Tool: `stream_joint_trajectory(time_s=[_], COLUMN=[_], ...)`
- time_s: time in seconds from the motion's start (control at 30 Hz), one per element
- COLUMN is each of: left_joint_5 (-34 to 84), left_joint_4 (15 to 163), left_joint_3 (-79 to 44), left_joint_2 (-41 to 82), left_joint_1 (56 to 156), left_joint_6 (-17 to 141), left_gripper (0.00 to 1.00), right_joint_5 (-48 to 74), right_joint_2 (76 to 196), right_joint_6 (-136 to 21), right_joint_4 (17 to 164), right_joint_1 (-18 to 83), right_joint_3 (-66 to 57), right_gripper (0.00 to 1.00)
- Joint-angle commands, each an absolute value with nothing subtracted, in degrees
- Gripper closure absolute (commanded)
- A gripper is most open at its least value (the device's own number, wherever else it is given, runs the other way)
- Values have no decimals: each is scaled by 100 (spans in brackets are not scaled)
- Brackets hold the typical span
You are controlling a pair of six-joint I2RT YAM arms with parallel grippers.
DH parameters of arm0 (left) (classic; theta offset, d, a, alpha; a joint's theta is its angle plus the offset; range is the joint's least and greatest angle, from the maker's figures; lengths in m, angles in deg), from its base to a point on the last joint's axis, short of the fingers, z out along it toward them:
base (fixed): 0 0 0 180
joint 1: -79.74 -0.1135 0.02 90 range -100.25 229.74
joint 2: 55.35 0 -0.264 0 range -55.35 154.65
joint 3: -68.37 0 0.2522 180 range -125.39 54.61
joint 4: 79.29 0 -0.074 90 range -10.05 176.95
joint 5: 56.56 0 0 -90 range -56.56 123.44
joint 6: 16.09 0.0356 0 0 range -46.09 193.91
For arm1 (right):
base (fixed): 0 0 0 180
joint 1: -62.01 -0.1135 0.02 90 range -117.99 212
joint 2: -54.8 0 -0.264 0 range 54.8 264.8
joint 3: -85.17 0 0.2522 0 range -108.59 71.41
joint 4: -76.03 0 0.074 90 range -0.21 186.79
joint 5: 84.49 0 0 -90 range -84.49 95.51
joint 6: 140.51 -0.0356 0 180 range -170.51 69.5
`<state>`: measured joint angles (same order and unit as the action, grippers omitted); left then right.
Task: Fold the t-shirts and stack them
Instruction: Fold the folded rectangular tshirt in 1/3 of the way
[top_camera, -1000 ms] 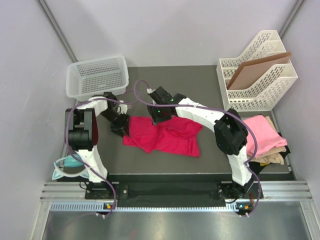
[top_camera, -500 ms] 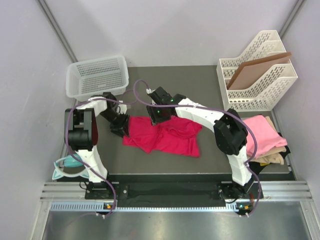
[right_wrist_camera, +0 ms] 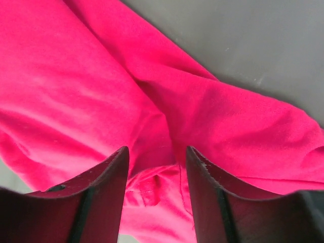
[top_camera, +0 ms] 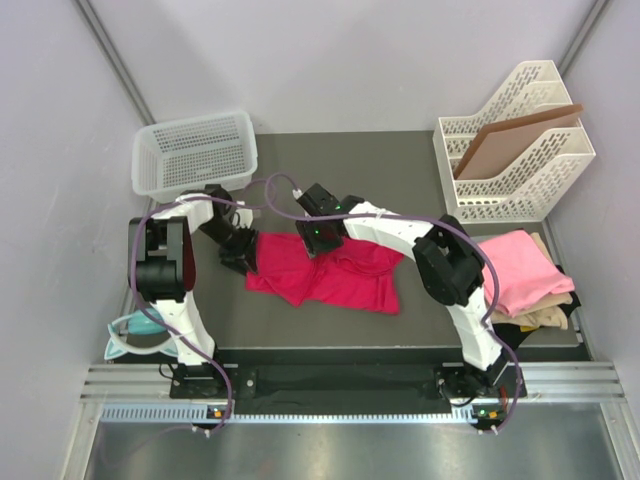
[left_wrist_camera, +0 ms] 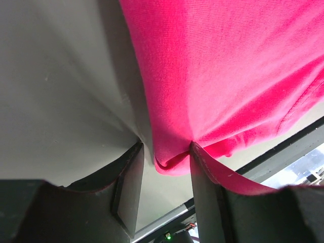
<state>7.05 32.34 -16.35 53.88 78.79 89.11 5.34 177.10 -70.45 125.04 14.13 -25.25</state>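
The crimson-pink t-shirt [top_camera: 335, 272] lies crumpled in the middle of the dark table. My left gripper [top_camera: 244, 256] is at the shirt's left edge. In the left wrist view [left_wrist_camera: 166, 149] its jaws stand apart, with a fold of the shirt's edge [left_wrist_camera: 169, 164] between the tips and cloth draped over the right finger [left_wrist_camera: 212, 177]. My right gripper [top_camera: 318, 238] is low over the shirt's upper middle. In the right wrist view [right_wrist_camera: 157, 152] it is open, with crimson cloth [right_wrist_camera: 101, 91] below and between the fingers. A folded light pink shirt [top_camera: 520, 262] lies on a beige one [top_camera: 548, 312] at the right edge.
A white mesh basket [top_camera: 195, 153] stands at the back left. A white file rack [top_camera: 520, 165] holding a brown board [top_camera: 505, 140] stands at the back right. A teal object [top_camera: 130, 328] lies on the table's front left corner beside the left arm's base.
My right arm has shifted a little to the left, its gripper staying over the shirt. The left arm and the shirt look unchanged.
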Motion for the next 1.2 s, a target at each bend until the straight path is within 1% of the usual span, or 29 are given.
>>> stream_joint_trajectory(time_s=[0.0,0.03,0.17,0.23,0.27,0.57,0.8,1.0,1.17], left_joint_5=[681,681,690,707,707,769,795,804,813], left_joint_4=[3246,3246,3263,3272,3263,3281,3272,3255,3211], left_joint_3=[-1597,-1588,-1561,-1561,-1553,-1500,-1517,-1544,-1570], left_joint_2=[5171,5179,5197,5188,5179,5144,5171,5179,5144], left_joint_1=[7834,7834,7825,7825,7825,7808,7790,7781,7764], left_joint_6=[9061,9061,9061,9070,9070,9105,9122,9131,9158], left_gripper=[54,54,54,54,54,54,54,54,54], right_joint_5=[524,525,489,463,446,252,-99,-47,234], right_joint_2=[17715,17706,17653,17627,17626,17706,17837,18109,18400], right_joint_6=[-6967,-6975,-6984,-6975,-6975,-6852,-6642,-6439,-6378], right_joint_4=[12310,12302,12284,12275,12275,12398,12591,12819,13119], right_joint_1=[1446,1446,1481,1489,1490,1674,1727,1744,1736], right_joint_3=[-2492,-2492,-2466,-2465,-2466,-2667,-2984,-3458,-3705], right_gripper=[55,57,72,75,80,95,95,94,85])
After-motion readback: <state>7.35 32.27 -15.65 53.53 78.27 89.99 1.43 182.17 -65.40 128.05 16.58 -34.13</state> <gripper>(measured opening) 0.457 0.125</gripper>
